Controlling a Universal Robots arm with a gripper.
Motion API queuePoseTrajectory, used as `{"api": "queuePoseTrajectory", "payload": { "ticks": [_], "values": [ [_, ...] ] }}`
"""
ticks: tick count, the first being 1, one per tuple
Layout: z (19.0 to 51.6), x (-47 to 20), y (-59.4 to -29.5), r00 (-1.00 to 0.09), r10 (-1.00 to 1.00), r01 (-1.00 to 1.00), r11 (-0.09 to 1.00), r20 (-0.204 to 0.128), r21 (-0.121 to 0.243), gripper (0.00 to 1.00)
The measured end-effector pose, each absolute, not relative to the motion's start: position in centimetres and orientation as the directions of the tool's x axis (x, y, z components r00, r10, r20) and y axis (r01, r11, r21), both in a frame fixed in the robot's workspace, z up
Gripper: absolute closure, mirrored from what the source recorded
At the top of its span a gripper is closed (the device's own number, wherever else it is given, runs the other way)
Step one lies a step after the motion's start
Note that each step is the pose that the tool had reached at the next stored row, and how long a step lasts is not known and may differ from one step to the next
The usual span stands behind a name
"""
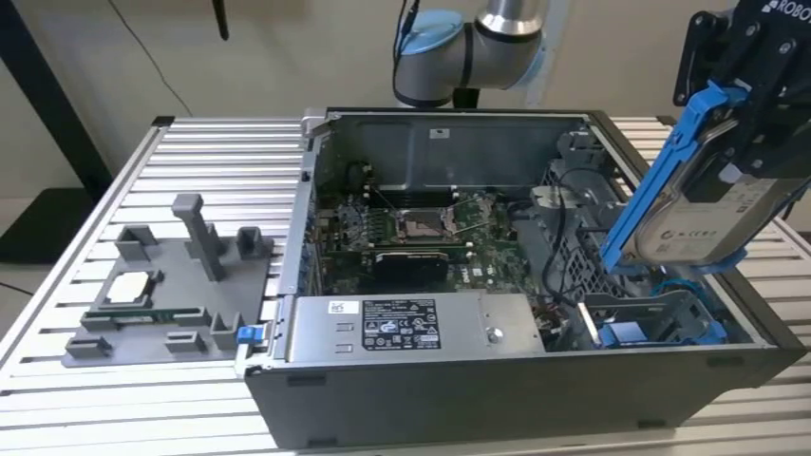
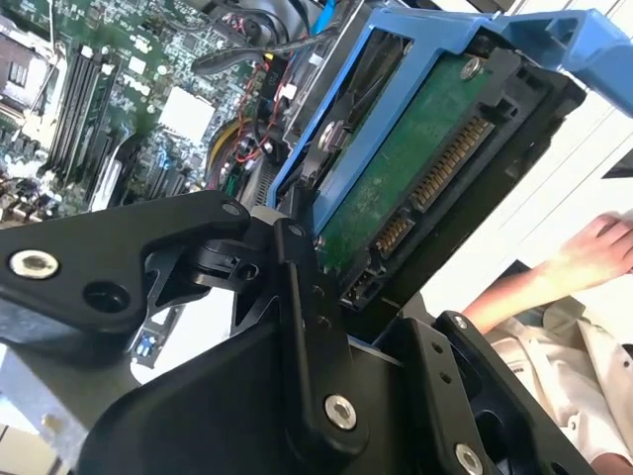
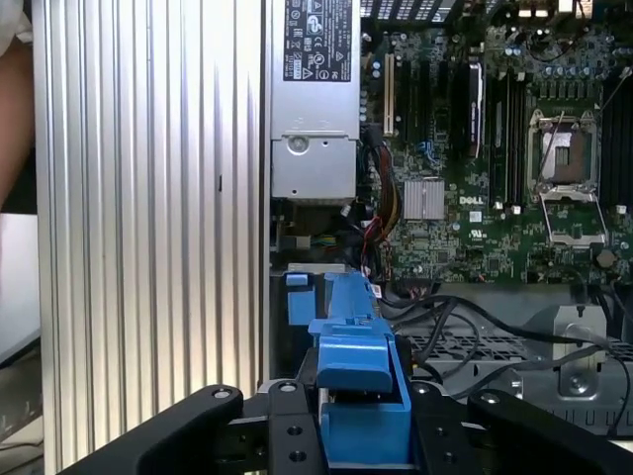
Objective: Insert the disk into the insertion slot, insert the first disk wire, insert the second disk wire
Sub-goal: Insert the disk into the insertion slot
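Now, on the ribbed aluminium worktop [image 1: 190, 161], the open dark grey computer case [image 1: 507, 399] has its perforated metal insertion slot [image 1: 659, 309] at the exterior view's right, near corner. The silver-grey rectangular disk in its bright blue carrier frame [image 1: 697, 209] hangs just above the slot and is not yet in. Its long axis is steeply tilted, lower end toward the slot. The black gripper [image 1: 750, 133] is clamped on the disk's upper part.

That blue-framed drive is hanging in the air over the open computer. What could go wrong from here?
The robot's hand grips the disk tilted above the insertion slot, so a corner might catch the cage edge. Loose black cables lie beside the slot and could get pinched. A person's hand is close in the second wrist view and might be struck.
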State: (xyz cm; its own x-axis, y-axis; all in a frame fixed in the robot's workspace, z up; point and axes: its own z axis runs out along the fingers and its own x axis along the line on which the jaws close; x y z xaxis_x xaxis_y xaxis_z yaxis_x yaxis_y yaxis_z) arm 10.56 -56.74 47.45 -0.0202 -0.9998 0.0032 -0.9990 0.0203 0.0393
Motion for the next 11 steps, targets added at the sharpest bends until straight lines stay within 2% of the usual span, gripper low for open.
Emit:
{"api": "queuePoseTrajectory", "payload": {
  "ticks": [11],
  "values": [
    [47.09,10.56,-56.74,-0.02,-1.0,-0.999,0.02,0.004,0.039,1.0]
  ]
}}
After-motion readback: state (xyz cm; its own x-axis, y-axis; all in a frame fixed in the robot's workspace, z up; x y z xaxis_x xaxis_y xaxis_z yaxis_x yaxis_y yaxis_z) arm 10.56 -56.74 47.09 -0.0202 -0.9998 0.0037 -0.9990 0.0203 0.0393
